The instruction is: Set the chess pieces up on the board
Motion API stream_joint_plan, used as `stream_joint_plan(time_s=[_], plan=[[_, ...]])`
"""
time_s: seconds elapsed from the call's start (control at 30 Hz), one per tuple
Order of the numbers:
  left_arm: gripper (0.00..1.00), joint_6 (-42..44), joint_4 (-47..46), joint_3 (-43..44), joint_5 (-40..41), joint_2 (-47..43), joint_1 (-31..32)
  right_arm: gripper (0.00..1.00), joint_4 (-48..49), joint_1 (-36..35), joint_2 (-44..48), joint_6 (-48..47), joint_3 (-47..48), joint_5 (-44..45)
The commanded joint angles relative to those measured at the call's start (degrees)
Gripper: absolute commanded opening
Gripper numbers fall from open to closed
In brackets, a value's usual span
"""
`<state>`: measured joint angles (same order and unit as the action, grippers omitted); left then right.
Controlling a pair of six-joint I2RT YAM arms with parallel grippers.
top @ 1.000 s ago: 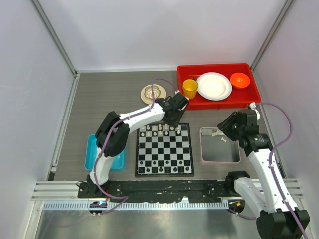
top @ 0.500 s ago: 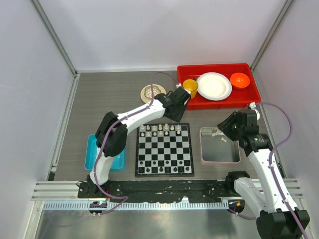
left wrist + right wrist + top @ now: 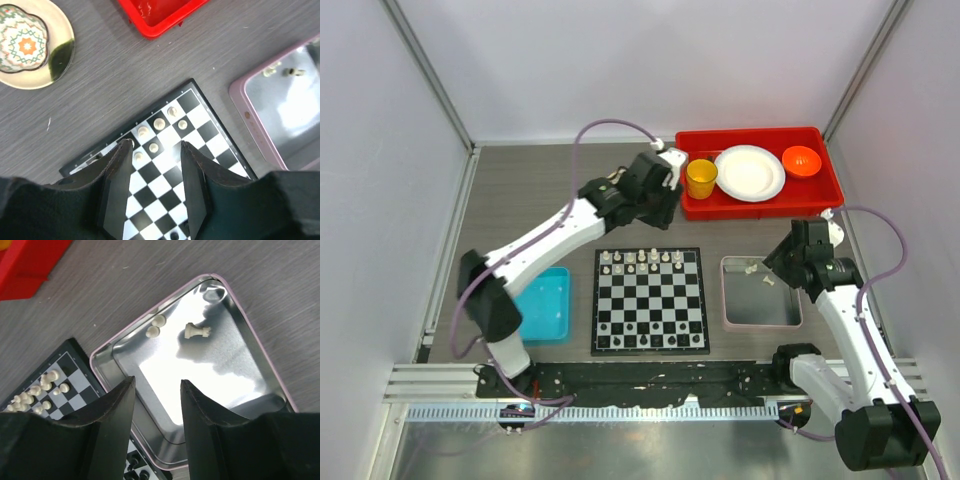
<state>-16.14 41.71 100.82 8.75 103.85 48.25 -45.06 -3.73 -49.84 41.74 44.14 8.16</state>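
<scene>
Cream chess pieces (image 3: 640, 260) stand along the far edge of the board (image 3: 649, 310), spread over its last two rows. In the left wrist view, six of them are gathered toward the board's far right corner.

The left gripper (image 3: 155, 145) hangs in the air above that far edge. Its fingers are partly open with nothing between them, and board squares and pieces show through the gap.

Just right of the board sits a grey tray (image 3: 230, 375) with a pinkish rim, its near-left corner close to the board's border. Three more chess pieces lie inside it (two touching each other by the wall farthest from the board's near edge, the third on its side just beside them). The right gripper (image 3: 157, 382) hovers over this tray. It also has its fingers parted and holds nothing.

A blue bin (image 3: 542, 305) sits left of the board. A red tray (image 3: 760, 205) lies beyond the board's far right corner and holds a yellow cup (image 3: 701, 178), a white plate (image 3: 749, 172) and an orange bowl (image 3: 801, 160). A patterned dish (image 3: 27, 42) rests beyond the board's far edge, well apart from it and to the left of the red tray.
</scene>
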Motion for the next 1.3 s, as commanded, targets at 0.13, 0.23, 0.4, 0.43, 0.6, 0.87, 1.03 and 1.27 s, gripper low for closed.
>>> stream_joint_plan(time_s=[0.13, 0.23, 0.4, 0.43, 0.6, 0.87, 1.03, 1.27], plan=[[0.49, 4.0, -10.1, -12.8, -14.3, -17.3, -9.9, 0.47, -0.6, 0.1, -2.1, 0.0, 0.0, 2.4], [0.49, 5.9, -9.3, -14.1, -13.3, -18.7, -11.4, 0.47, -0.1, 0.1, -2.5, 0.4, -0.6, 2.6], [0.47, 4.4, -13.7, -19.2, -15.1, -20.5, -12.0, 0.48, -0.1, 0.2, -3.9, 0.6, -1.5, 5.1], [0.47, 4.2, -14.3, -19.6, -15.3, -20.6, -12.0, 0.47, 0.0, 0.1, -4.1, 0.7, -1.9, 5.3], [0.46, 3.6, -16.6, -22.2, -14.9, -21.3, -12.1, 0.48, 0.2, 0.2, -4.7, 1.2, -2.9, 6.7], [0.45, 0.1, -18.8, -23.6, -17.5, -20.8, -13.5, 0.48, 0.6, 0.2, -7.4, 1.8, -2.7, 7.0], [0.44, -0.2, -18.9, -23.6, -18.1, -20.7, -13.5, 0.48, 0.5, 0.2, -7.9, 2.0, -2.7, 7.5], [0.44, -1.0, -18.8, -23.3, -19.1, -20.2, -13.7, 0.49, 1.3, 0.2, -8.9, 1.8, -3.7, 6.7]])
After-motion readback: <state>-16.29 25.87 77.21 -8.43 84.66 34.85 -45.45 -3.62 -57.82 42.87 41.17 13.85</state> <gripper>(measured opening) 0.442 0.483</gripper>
